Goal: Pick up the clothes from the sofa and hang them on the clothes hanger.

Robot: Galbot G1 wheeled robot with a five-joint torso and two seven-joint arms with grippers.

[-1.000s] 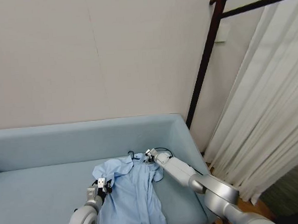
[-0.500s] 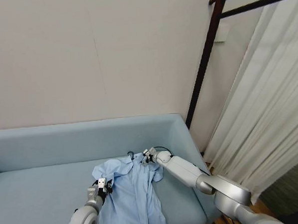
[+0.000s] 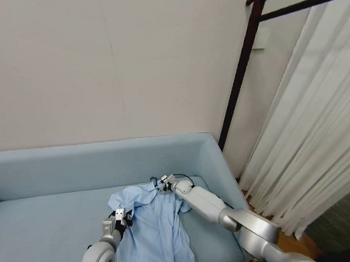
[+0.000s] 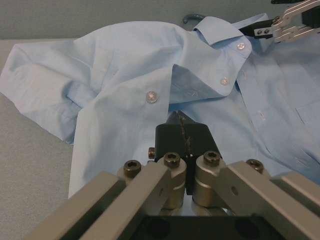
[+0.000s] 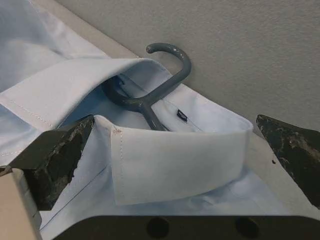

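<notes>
A light blue shirt (image 3: 152, 229) lies spread on the pale blue sofa (image 3: 54, 172), with a grey hanger hook (image 3: 153, 180) poking out of its collar. My right gripper (image 3: 162, 183) is at the collar, open. In the right wrist view its fingers (image 5: 52, 162) stand on either side of the folded collar (image 5: 175, 160), with the hook (image 5: 167, 75) just beyond. My left gripper (image 3: 122, 218) is shut, its tips (image 4: 182, 131) touching the shirt (image 4: 125, 85) near a shoulder fold. The right gripper (image 4: 282, 26) also shows there beside the collar.
A dark wooden clothes rack (image 3: 242, 69) rises behind the sofa's right end, against the wall. White curtains (image 3: 316, 129) hang to the right of it. The sofa's right armrest (image 3: 214, 158) is close to my right arm. Bare seat cushion (image 3: 33, 232) lies left of the shirt.
My right gripper has slid left along the top of the shirt to the collar and hanger hook. The left gripper and the shirt have stayed put.
</notes>
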